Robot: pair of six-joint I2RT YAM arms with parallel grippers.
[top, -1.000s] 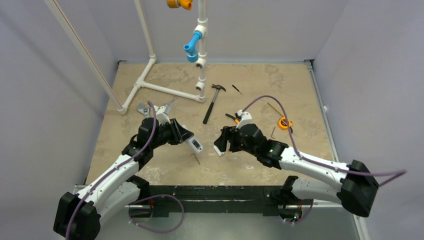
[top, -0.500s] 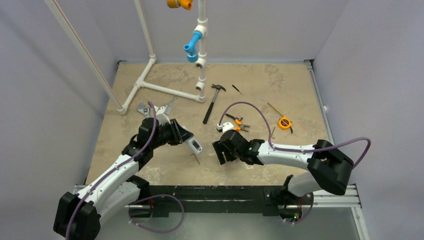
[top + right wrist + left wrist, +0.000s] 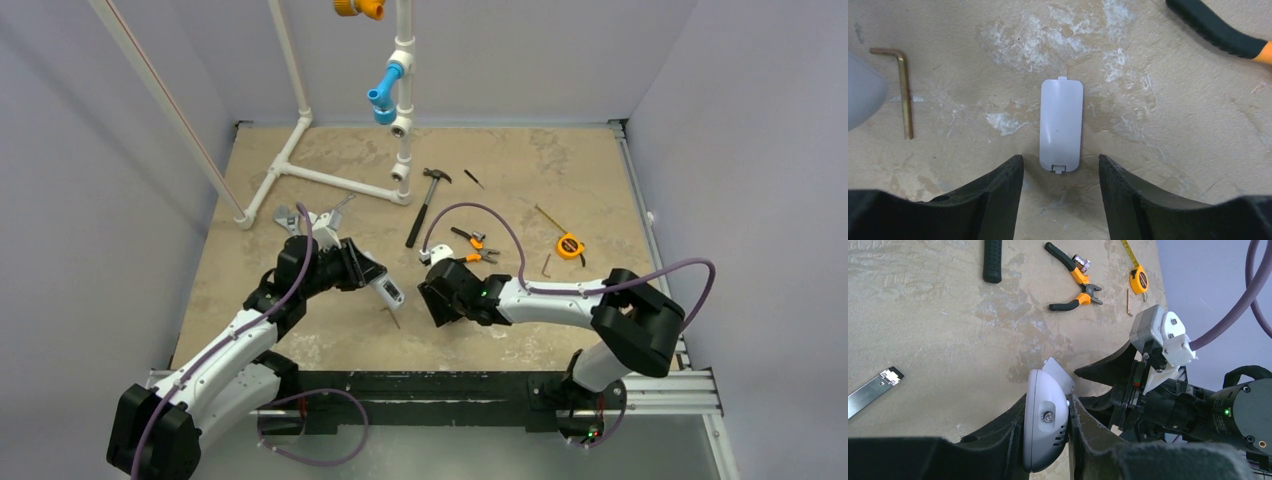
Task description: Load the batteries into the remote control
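My left gripper point(image 3: 372, 277) is shut on the white remote control point(image 3: 388, 290) and holds it above the table. In the left wrist view the remote point(image 3: 1047, 425) sits edge-on between the fingers point(image 3: 1083, 430). My right gripper point(image 3: 440, 300) is open and empty, pointing down at the table just right of the remote. In the right wrist view its fingertips point(image 3: 1013, 172) flank the near end of a small plain white battery-cover strip point(image 3: 1061, 125) lying flat on the table. No batteries show in any view.
A brass hex key point(image 3: 904, 95) lies left of the cover; it also shows in the top view point(image 3: 393, 317). Orange pliers point(image 3: 472, 245), a hammer point(image 3: 425, 200), a tape measure point(image 3: 570, 245), a second hex key point(image 3: 546, 265) and a PVC pipe frame point(image 3: 330, 175) lie farther back.
The right arm folded its elbow in and turned its gripper, bringing it lower over the table. The left arm and the remote have not moved.
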